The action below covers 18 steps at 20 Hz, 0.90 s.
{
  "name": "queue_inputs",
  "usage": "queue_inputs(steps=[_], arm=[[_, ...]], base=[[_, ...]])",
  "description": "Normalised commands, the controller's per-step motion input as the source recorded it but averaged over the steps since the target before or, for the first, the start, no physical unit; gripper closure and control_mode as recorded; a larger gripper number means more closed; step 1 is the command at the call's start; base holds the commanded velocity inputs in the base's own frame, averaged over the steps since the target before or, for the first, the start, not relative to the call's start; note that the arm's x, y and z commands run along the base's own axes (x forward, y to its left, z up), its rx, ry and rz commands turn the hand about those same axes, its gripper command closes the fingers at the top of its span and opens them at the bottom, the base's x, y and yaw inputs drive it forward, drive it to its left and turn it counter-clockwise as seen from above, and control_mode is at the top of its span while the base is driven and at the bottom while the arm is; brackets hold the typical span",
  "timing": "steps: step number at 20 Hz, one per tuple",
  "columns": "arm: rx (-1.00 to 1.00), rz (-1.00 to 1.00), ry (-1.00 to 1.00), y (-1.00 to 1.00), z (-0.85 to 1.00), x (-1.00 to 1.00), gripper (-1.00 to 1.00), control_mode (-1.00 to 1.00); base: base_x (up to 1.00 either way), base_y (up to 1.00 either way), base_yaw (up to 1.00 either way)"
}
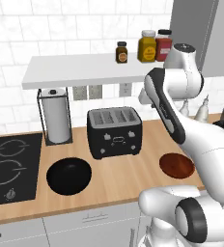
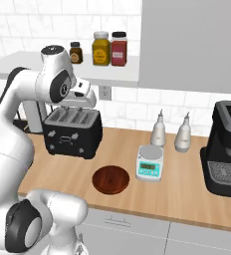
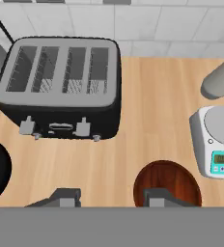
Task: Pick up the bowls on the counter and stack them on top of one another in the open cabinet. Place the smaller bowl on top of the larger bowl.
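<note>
White tiled wall backs the counter [image 1: 128,178], a long light wooden worktop with visible grain above pale drawer fronts. Over it hangs the open cabinet [image 1: 80,72], a flat white shelf carrying three jars at its right end. A black stove top [image 1: 12,166] is set into the counter's left end, and a black toaster [image 1: 115,131] stands toward the back edge near the middle, a paper towel holder [image 1: 55,116] to its left.

The gripper [image 3: 111,195] hangs high over the counter, in front of the toaster; its jaws stand apart, holding and touching nothing.

The larger bowl [image 1: 69,175], wide and glossy black, sits near the counter's front edge, between stove top and toaster. The smaller bowl [image 1: 177,165], reddish-brown with a dark rim, lies near the front edge to the toaster's right, just beside a small kitchen scale [image 2: 150,164].
</note>
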Motion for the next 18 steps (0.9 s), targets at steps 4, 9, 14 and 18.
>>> queue_inputs(steps=[4, 9, 14, 18], arm=[[-0.01, -0.02, 0.00, -0.47, -0.32, -0.16, -1.00, -1.00], [-0.07, 0.00, 0.00, -0.84, -0.97, -0.17, -1.00, -1.00], [-0.14, 0.00, 0.08, -0.13, -1.00, 0.03, -1.00, -1.00], [-0.03, 0.00, 0.06, 0.10, -1.00, 0.12, -1.00, -1.00]], base=[[0.00, 0.00, 0.00], [0.00, 0.00, 0.00], [0.00, 0.00, 0.00], [0.00, 0.00, 0.00]])
